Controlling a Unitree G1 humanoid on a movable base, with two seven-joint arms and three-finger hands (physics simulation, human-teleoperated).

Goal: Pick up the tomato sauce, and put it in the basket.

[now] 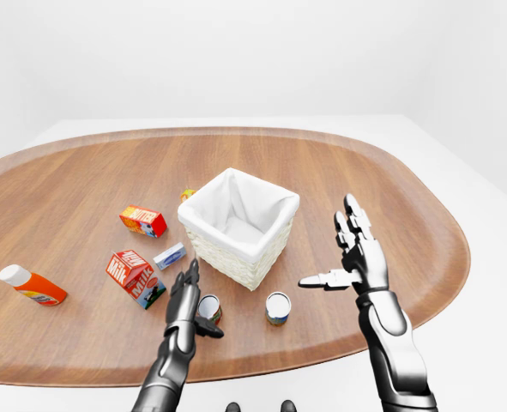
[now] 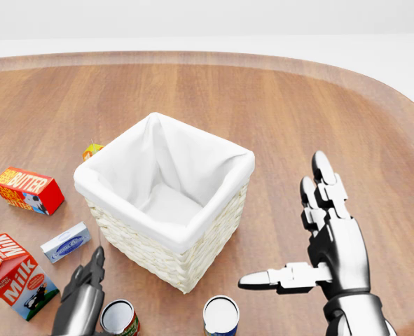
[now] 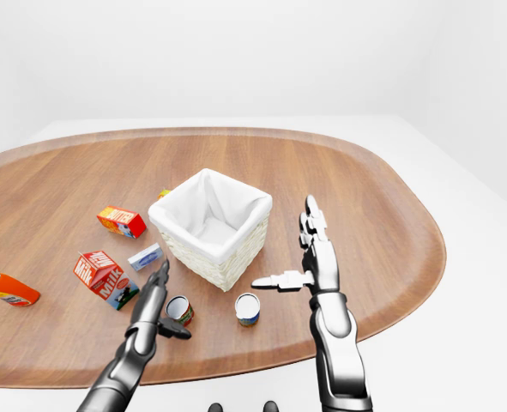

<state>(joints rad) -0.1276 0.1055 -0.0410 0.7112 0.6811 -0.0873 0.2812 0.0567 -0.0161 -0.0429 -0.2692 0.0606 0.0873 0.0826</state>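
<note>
In the left-eye view we see our left hand [image 1: 187, 296], fingers spread, just beside the red-labelled tomato sauce can [image 1: 208, 308], below the white-lined wicker basket [image 1: 238, 225].

In the head view our right hand [image 2: 323, 238] hovers spread over the oval wooden table [image 2: 298, 112].

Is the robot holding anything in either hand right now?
No. The left hand is open beside a red-labelled can, fingers not closed round it. The right hand is open in the air.
</note>
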